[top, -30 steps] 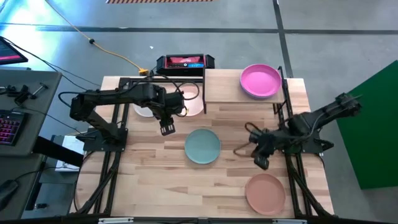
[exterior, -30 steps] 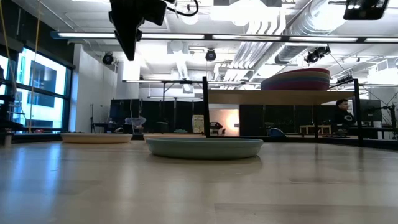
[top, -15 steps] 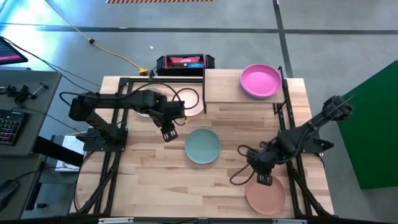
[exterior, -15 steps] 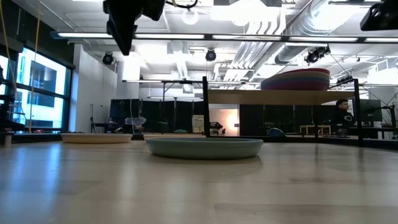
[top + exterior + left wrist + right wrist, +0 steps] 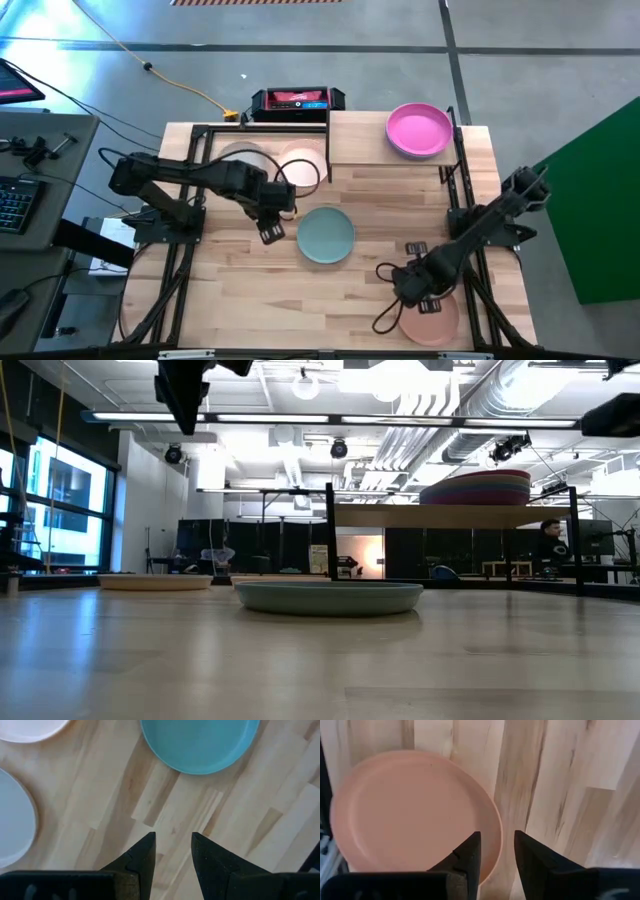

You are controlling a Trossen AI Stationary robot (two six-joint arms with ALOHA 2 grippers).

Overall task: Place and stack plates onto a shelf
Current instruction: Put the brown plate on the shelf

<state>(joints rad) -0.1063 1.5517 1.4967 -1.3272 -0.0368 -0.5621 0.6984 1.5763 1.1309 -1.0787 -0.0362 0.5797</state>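
Note:
The teal plate (image 5: 325, 235) (image 5: 328, 597) (image 5: 200, 745) lies flat on the table's middle. My left gripper (image 5: 270, 232) (image 5: 172, 840) hangs open above bare wood just left of it. The tan-brown plate (image 5: 430, 318) (image 5: 410, 815) lies flat near the near right corner. My right gripper (image 5: 418, 300) (image 5: 496, 840) hovers open over its rim, touching nothing. A stack of several plates, magenta on top (image 5: 418, 130) (image 5: 475, 488), rests on the shelf (image 5: 360, 140) (image 5: 450, 515). The grey-white plate (image 5: 240, 160) (image 5: 12, 825) and the pale pink plate (image 5: 305, 165) (image 5: 30, 727) lie on the table left of the shelf.
A black-and-red device (image 5: 297, 100) sits at the far edge. The shelf's black legs (image 5: 329, 535) stand behind the teal plate. Bare wood stretches along the near edge between the two arms. A person (image 5: 550, 540) shows in the room beyond.
My left gripper has moved toward the near edge, staying left of the teal plate. My right gripper has swung from the table's right middle toward the near edge and lowered, ending over the tan-brown plate. No plate has moved.

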